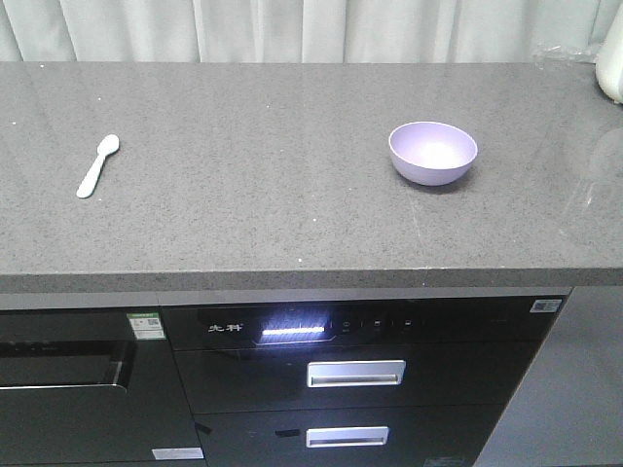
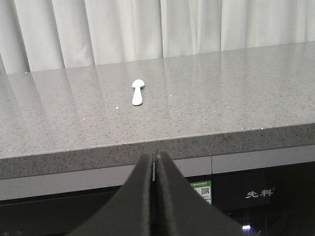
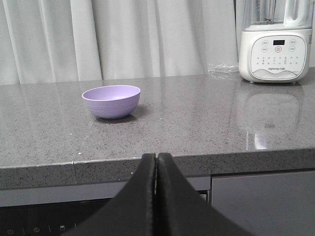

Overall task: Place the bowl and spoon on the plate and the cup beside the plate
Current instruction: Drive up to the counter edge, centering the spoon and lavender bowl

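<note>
Both clenched empty, left end effector (image 2: 155,160) faces the spoon (image 2: 137,93) and right end effector (image 3: 156,158) the bowl (image 3: 111,102), beyond the counter's (image 1: 292,233) front edge.

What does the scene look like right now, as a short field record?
bowl: upright, empty, right part of the counter
spoon: lying flat, left part of the counter, far from the bowl
plate: not in view
cup: not in view
left pincer: shut, empty, in front of the counter edge, facing the spoon
right pincer: shut, empty, facing the bowl
</note>
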Tool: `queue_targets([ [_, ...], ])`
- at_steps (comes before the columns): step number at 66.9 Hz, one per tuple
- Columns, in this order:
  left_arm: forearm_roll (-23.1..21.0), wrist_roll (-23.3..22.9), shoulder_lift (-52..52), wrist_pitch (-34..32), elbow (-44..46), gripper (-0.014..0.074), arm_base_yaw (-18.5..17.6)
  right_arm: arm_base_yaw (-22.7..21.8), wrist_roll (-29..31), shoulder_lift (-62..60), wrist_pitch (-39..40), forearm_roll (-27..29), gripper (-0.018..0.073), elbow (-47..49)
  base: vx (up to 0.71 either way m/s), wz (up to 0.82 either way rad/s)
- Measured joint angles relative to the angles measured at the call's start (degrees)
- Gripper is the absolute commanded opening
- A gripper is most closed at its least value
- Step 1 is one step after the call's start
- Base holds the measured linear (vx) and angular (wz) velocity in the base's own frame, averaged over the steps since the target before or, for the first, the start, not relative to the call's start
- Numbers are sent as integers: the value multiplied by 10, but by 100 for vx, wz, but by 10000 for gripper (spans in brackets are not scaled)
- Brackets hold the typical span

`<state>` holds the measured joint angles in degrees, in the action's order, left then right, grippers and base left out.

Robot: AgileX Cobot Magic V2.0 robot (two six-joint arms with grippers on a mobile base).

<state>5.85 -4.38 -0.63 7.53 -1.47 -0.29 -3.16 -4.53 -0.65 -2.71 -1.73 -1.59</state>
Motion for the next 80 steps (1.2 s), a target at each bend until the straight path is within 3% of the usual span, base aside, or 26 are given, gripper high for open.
queue_targets([
  [80, 0, 0, 0, 0, 0, -6, 0, 0, 0, 0, 0, 0, -3, 0, 5, 0],
])
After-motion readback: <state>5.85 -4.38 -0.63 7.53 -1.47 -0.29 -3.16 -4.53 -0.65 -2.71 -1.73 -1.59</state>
